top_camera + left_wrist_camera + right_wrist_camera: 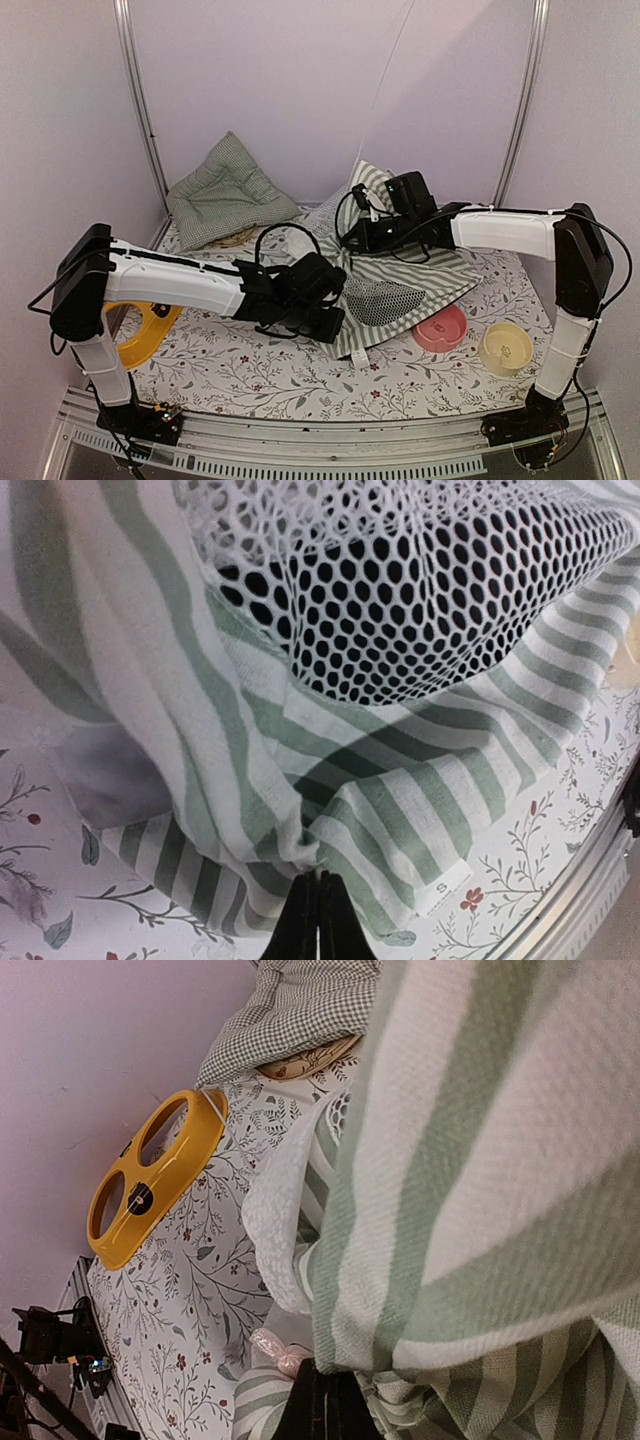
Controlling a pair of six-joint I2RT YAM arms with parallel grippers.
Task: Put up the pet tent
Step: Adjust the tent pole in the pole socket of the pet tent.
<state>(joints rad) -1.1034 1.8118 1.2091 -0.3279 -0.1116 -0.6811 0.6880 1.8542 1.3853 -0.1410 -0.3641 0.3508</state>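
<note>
the pet tent (400, 285) lies collapsed at the middle of the desk (260, 372), a crumpled spread of green-and-white striped fabric on the flowered cloth. its white mesh panel (385, 300) faces up near the front edge, and its far part is lifted off the desk. in the left wrist view the mesh panel (400, 590) bulges above the stripes of the pet tent (400, 810), and a small white label (443, 892) marked "s" sits on the hem.

the left pincer (322, 318) is at the tent's near-left edge; its fingers (318, 905) are pressed together, with the striped cloth puckered right at their tips, pinched. the right pincer (362, 232) is at the raised far part; in its own view the pincer (325, 1392) is closed, with folds of the pet tent (480, 1160) bunched over it.

a pink bowl (441, 328) touches the tent's near-right corner, with a pale yellow bowl (505, 347) just beside it. a yellow two-hole bowl stand (145, 332) lies at the left under the left arm. a green checked cushion (228, 190) leans in the far-left corner.
</note>
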